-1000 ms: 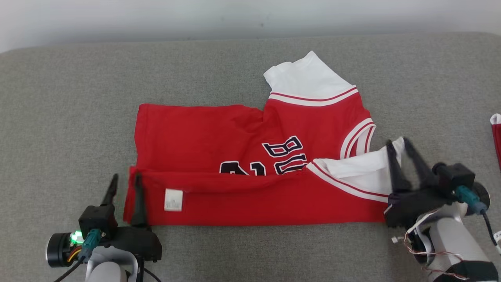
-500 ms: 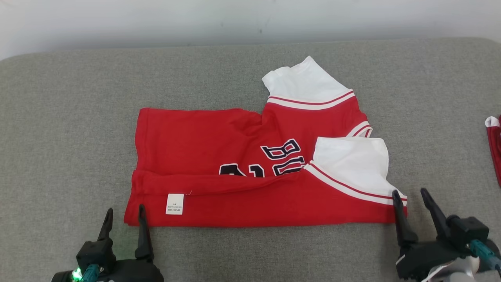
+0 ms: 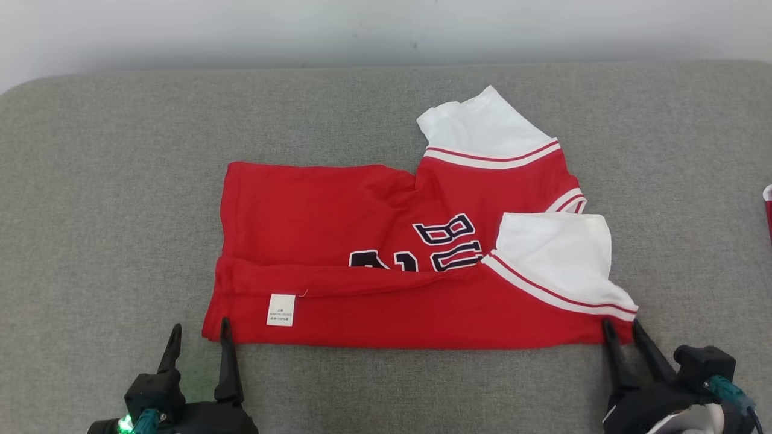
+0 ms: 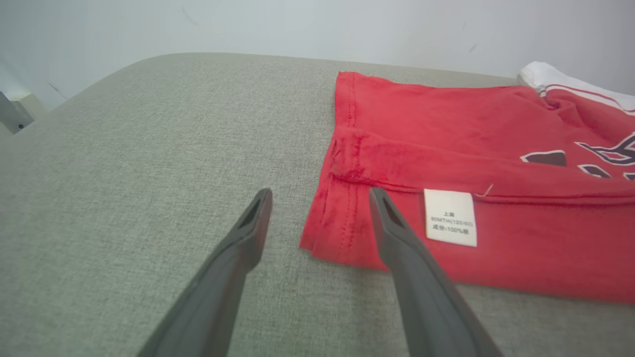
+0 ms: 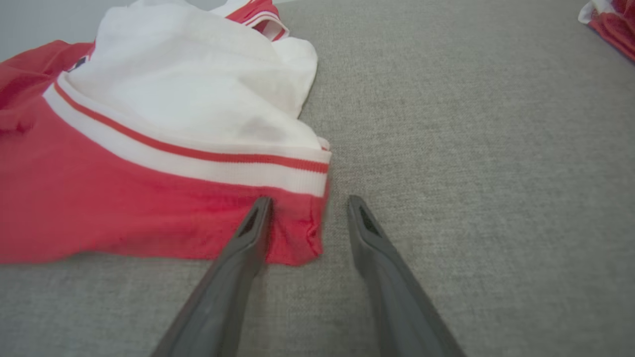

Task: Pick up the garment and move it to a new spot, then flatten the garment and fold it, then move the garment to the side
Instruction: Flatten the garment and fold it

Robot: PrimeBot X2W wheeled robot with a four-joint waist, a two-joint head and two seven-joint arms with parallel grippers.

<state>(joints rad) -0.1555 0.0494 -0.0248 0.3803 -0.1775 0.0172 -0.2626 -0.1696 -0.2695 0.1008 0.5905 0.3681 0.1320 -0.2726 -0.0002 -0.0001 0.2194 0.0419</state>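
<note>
Bearing "BU" lettering (image 3: 449,244), white label (image 3: 281,310): red garment (image 3: 338,205)

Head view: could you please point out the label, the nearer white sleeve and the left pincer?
label (image 3: 281,310), head view, centre of the white tag
nearer white sleeve (image 3: 555,253), head view, middle of its white cloth
left pincer (image 3: 200,324), head view, midway between its fingertips

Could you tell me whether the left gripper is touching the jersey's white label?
Apart. The left wrist view shows a strip of red jersey between the white label and the left gripper.
</note>
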